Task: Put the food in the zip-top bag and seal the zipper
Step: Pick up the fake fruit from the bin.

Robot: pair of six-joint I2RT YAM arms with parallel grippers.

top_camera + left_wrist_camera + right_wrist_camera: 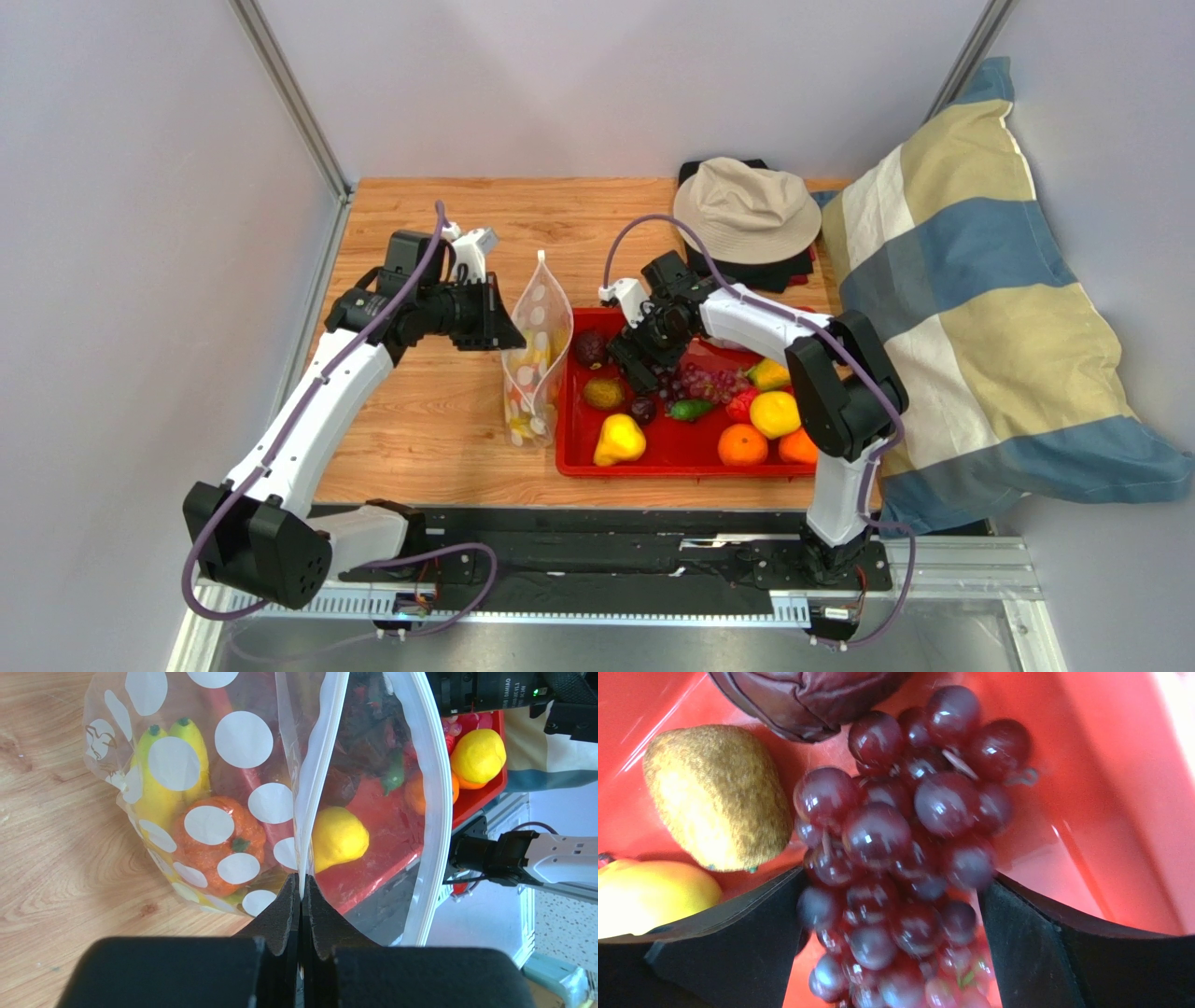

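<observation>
The zip-top bag (238,738), beside the red tray (1102,798), is held upright by the left gripper (302,899), which is pinched on its rim. The right gripper (892,903) is spread around the grapes (906,812) in the tray; it should be closed gently, low on the bunch.

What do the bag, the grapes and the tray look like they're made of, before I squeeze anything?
Bag: thin clear plastic film with printed white dots; it creases and the fruit shows through. Grapes: probably smooth glossy plastic or rubber, judging by bright highlights on each one; hardness unclear. Tray: rigid-looking red plastic, glossy, with reflections on its floor.
</observation>
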